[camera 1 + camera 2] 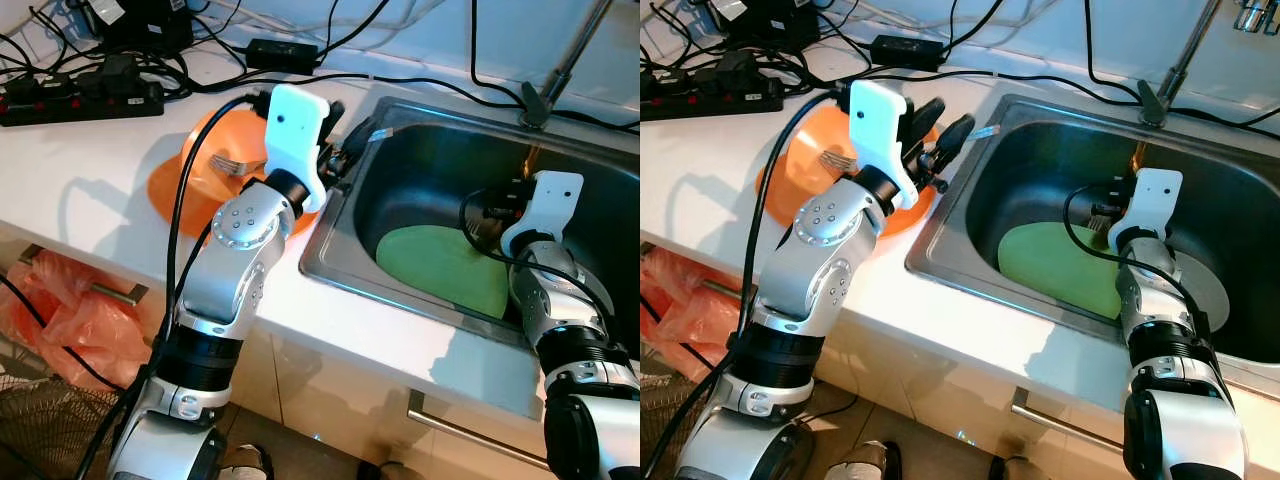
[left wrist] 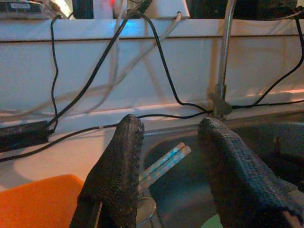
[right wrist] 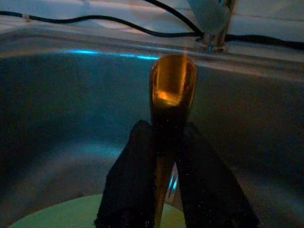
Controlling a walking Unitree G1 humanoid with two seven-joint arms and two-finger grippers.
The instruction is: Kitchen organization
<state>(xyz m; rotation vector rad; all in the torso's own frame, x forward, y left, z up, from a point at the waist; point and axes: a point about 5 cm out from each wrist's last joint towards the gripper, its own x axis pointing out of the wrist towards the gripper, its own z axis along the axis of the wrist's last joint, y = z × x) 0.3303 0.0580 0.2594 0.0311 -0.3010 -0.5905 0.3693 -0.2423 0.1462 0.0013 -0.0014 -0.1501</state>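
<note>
You're holding a spoon (image 3: 172, 90) pinched in the right gripper (image 3: 166, 142) (left gripper (image 2: 171, 161) gaping, empty); keep it clear of the sink (image 1: 330, 240).

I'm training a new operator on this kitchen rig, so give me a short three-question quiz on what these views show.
1. True or false: the right hand is shut on a golden utensil above the sink.
2. Multiple choice: the green plate lies (A) on the counter, (B) in the sink, (C) on the orange plate.
3. Fill in: a fork rests on the ____ plate on the counter, beside the open left hand.

Key: 1 true; 2 B; 3 orange.
</note>
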